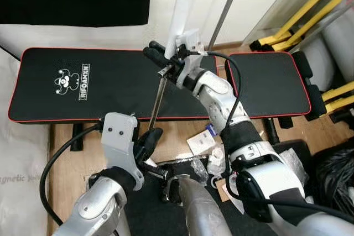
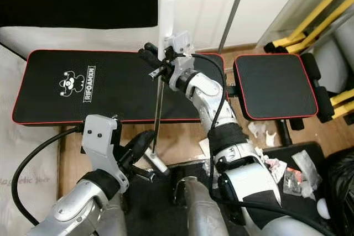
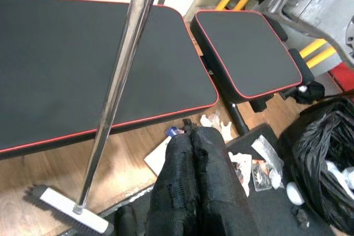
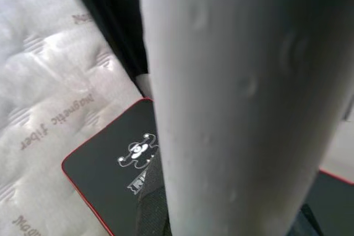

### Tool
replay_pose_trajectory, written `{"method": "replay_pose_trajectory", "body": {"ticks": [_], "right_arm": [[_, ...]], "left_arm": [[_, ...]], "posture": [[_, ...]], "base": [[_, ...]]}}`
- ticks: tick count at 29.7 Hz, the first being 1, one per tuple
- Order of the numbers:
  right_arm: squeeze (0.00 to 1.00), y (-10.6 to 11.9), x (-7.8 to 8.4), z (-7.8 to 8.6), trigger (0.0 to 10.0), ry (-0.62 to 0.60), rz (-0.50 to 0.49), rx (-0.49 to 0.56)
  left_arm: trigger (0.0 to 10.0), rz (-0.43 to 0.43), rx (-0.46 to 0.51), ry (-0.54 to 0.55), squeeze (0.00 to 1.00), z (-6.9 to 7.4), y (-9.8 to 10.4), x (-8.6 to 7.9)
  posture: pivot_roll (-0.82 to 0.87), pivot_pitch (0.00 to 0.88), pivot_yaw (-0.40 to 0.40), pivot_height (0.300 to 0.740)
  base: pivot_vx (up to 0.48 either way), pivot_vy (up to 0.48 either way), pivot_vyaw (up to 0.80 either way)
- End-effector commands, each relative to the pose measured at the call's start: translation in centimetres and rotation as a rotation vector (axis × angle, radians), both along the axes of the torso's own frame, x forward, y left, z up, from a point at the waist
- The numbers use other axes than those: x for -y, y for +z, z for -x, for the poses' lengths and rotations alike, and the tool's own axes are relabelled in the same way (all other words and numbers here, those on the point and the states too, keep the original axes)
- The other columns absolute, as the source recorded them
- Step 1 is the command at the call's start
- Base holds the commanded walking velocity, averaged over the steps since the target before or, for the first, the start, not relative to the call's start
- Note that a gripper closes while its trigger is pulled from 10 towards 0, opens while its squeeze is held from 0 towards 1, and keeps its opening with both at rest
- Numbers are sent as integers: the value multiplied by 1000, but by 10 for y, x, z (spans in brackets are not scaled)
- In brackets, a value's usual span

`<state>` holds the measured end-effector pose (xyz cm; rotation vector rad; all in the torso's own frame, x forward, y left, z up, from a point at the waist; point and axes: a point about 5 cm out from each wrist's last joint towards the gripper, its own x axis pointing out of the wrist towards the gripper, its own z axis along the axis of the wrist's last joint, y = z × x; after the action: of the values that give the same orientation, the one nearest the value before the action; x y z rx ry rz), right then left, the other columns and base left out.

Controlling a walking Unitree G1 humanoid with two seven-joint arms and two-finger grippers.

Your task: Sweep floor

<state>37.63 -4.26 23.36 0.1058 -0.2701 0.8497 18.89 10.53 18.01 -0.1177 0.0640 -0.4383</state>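
Broom (image 2: 156, 114) near upright, head on wood floor (image 3: 38, 169) before weight bench (image 1: 110, 84). Right claw (image 2: 157, 59) clamped high on handle; left claw (image 1: 148, 139) pinched shut, empty, beside lower shaft, nearer head.

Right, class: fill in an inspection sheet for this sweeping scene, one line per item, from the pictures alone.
Surface: wooden floor with a dark mat near the robot.
Job's things: broom upright, its head on the floor beside the bench.
Clutter: paper scraps and wrappers on floor and mat.
Grippers: right gripper shut on the broom; left gripper low, fingers together, holding nothing.
Cables: black cable looping from the left arm; another along the right arm.
Surroundings: black rubbish bag, yellow frame, white quilted cover.
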Motion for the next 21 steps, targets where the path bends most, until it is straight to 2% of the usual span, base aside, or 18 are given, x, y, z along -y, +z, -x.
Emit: {"method": "replay_pose_trajectory", "body": {"ticks": [1, 2, 5, 10, 12, 14, 17, 21], "right_arm": [[0, 3, 6, -1, 10000, -19, -41, 16], [0, 3, 6, -1, 10000, -19, -41, 16], [0, 0, 14, -2, 10000, -52, -59, 16], [0, -4, 19, -1, 10000, -73, -87, 21], [0, -5, 20, -1, 10000, -78, -97, 22], [0, -6, 22, -1, 10000, -86, -102, 27], [0, -7, 24, -1, 10000, -86, -84, 42], [0, -6, 25, -2, 10000, -82, -73, 52]], "left_arm": [[10000, -11, -36, -52, 0, 5, -5, 6], [10000, -11, -36, -52, 0, 5, -5, 6], [10000, -65, -26, -148, 0, 7, -7, 17], [10000, -109, 7, -191, 0, 4, -6, 21], [10000, -123, 24, -195, 0, 1, -5, 21], [10000, -144, 54, -180, 0, -10, -3, 18], [10000, -137, 45, -182, 0, -14, -7, 19], [10000, -129, 38, -186, 0, -13, -9, 21]], "posture": [[12, 415, -231, 740], [12, 415, -231, 740], [31, 390, -186, 740], [49, 362, -151, 740], [51, 359, -149, 740], [42, 341, -139, 740], [46, 339, -142, 740], [60, 348, -143, 740]], "base": [[0, 0, 0], [0, 0, 0], [0, 0, 0], [0, 0, 0], [0, 0, 0], [0, 0, 0], [0, 0, 0], [333, 0, 0]]}}
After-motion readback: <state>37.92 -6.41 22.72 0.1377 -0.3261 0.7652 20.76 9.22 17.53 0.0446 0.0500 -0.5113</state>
